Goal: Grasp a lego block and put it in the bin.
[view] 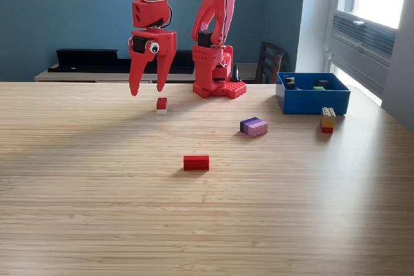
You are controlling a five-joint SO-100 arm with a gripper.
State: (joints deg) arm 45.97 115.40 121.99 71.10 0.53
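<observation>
End effector (147, 90) open, above red-white block (162, 105)

Matt red plastic on the arm (194, 4), pale wood-grain table (97, 211) with a soft sheen, smooth blue plastic bin (314, 103), and glossy plastic on the red block (196, 163).

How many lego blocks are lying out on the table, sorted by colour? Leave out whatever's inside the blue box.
Red: 1, the red block
Red on white: 1, the red-and-white block
Purple: 1, the purple block
Yellow, orange, red: 1, the stacked block
Total: 4
</observation>
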